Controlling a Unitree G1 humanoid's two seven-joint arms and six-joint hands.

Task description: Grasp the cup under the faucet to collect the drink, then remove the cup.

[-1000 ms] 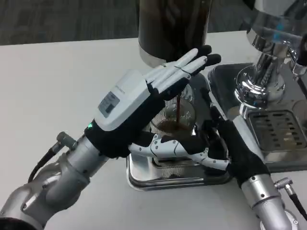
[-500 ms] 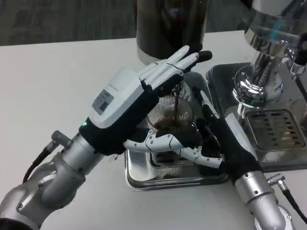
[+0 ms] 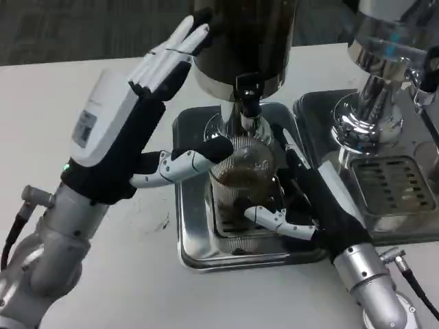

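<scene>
A clear glass cup (image 3: 241, 171) with brown drink in its lower part stands on the silver drip tray (image 3: 195, 250), right below the black faucet (image 3: 247, 104) of the dark dispenser (image 3: 240, 41). My right hand (image 3: 312, 199) comes in from the right and grips the cup, with fingers (image 3: 274, 219) curled round its front and back. My left hand (image 3: 116, 130) is raised left of the dispenser with its fingers stretched up and apart, holding nothing. Its thumb (image 3: 188, 161) points right and reaches the cup's left side.
A chrome second dispenser (image 3: 374, 103) with its own grated drip tray (image 3: 401, 188) stands close on the right, next to my right forearm. White table (image 3: 103, 288) stretches to the left and front of the tray.
My left hand has lifted off the faucet and swung left and upward, uncovering the faucet and the cup. The brown stream into the cup is gone. My right hand has kept its grip.
</scene>
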